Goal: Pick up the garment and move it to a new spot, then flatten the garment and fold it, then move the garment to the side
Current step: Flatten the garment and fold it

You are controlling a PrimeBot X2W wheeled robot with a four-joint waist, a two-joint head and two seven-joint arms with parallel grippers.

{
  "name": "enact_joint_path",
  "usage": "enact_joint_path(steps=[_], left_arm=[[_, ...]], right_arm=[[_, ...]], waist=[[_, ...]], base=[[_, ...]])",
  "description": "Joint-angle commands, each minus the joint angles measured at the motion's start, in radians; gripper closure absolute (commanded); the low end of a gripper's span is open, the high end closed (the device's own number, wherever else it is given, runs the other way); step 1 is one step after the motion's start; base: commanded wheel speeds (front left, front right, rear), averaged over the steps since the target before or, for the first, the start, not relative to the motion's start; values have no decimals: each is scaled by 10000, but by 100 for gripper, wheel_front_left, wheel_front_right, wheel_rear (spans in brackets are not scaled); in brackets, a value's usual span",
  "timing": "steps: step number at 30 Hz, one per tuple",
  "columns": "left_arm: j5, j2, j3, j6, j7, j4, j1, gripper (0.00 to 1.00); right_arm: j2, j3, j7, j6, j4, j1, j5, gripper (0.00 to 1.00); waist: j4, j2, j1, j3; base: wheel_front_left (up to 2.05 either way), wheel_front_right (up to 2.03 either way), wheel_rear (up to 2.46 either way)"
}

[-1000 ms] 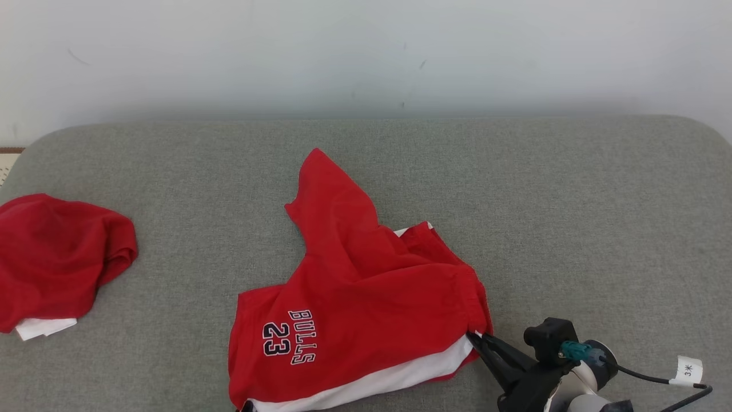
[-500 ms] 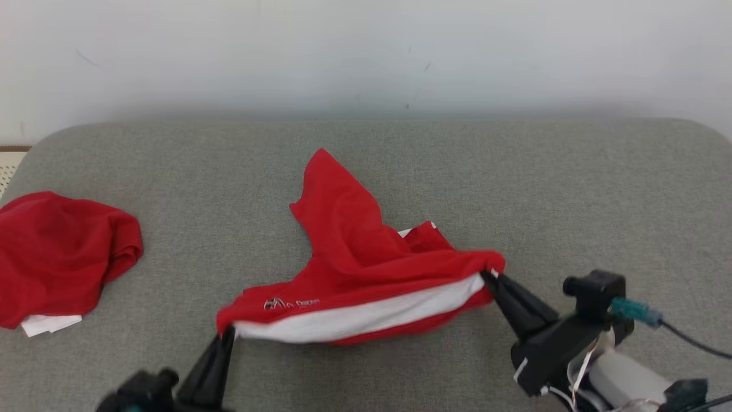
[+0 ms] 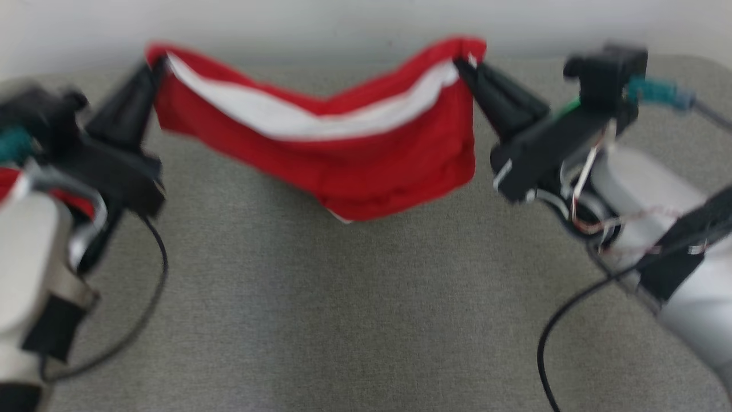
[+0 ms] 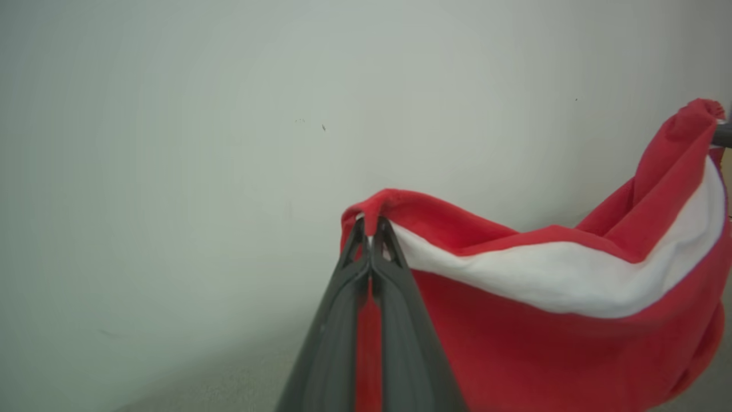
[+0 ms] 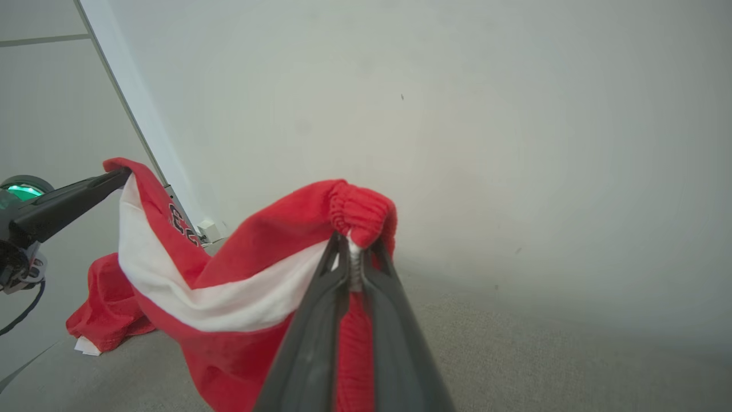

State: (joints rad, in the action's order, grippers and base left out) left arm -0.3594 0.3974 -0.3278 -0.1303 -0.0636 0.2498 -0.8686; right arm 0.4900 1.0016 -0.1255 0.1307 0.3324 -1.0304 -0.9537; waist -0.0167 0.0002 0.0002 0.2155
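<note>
The garment (image 3: 354, 160), red shorts with a white band, hangs in the air above the grey padded surface (image 3: 343, 320), sagging in the middle between both grippers. My left gripper (image 3: 157, 63) is shut on its left top corner, and the left wrist view shows those fingertips (image 4: 370, 226) pinching the red hem of the garment (image 4: 543, 343). My right gripper (image 3: 466, 63) is shut on the right top corner. In the right wrist view this gripper (image 5: 351, 243) clamps the gathered waistband of the garment (image 5: 229, 274). The head view is blurred.
A second red garment (image 5: 108, 309) lies crumpled on the surface at the left, partly behind my left arm (image 3: 34, 240). A pale wall (image 3: 343, 23) runs close behind the surface. Cables (image 3: 148, 297) trail from both wrists over the surface.
The garment lay on the surface with both grippers at its near corners. Both lifted it up and away. The head view has shifted too.
</note>
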Motion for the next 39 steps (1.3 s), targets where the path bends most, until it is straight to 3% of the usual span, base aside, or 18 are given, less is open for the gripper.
enact_joint_path(steps=[1,5,11,14,20,28,39], left_arm=[[-163,110,-67,4,18,105,-347,100],[-768,495,-529,4,307,987,-2706,100],[-1351,484,-1081,4,363,2291,-5736,100],[-1404,589,-1149,5,334,2858,-6998,100],[-1123,213,-1652,5,-88,3699,-8539,100],[-1304,56,-2172,5,-722,4488,-8929,100],[-2063,497,-2770,5,-1622,4158,-7676,100]], right_arm=[[-9,68,26,-1,104,-403,96,100],[-414,107,214,-1,988,-2441,-652,100],[-809,-212,394,0,2399,-5212,-1793,100],[-1010,-231,204,0,3234,-6355,-1727,100],[-1235,27,-371,-1,4707,-7723,-1319,100],[-1133,604,-692,-1,5055,-7791,-1643,100],[-207,1934,-915,-1,3854,-6726,-2282,100]], waist=[[-448,-2,-2,983],[-681,-2,-2,1845],[-851,-2,-2,2809],[-1009,-2,-2,3063],[-1047,-2,-2,3312],[-1068,-2,-2,3863],[-889,-2,-2,3765]], base=[[0,0,0],[0,0,0],[0,0,0],[0,0,0],[0,0,0],[0,0,0],[0,0,0]])
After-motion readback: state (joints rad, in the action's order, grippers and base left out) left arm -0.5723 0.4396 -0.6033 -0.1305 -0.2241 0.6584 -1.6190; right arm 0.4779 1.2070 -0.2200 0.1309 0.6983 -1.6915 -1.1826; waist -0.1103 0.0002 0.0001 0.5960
